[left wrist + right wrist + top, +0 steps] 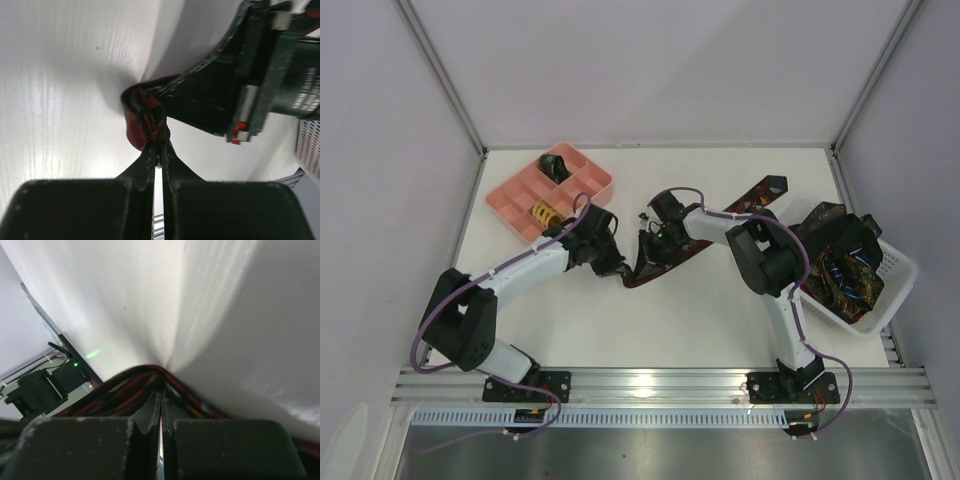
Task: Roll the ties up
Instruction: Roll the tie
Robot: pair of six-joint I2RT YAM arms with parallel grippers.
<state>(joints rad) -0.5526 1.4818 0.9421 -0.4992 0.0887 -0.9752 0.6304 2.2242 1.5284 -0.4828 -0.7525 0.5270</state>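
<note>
A dark tie [745, 203] with red stripes lies slantwise across the middle of the white table, its pointed wide end at the far right. My left gripper [619, 266] is shut on the tie's near-left end, which shows as a bunched red and black fold [142, 112] at my fingertips [158, 150]. My right gripper [646, 243] stands just beside it, shut on a raised fold of the same tie [125, 385], pinched at its tip [160, 396]. The right gripper's body [265, 75] fills the upper right of the left wrist view.
A pink compartment tray [510, 195] stands at the far left, with a dark rolled tie [555, 165] and a yellow rolled one [542, 213] in its compartments. A white mesh basket [895, 270] at the right holds several loose ties [845, 265].
</note>
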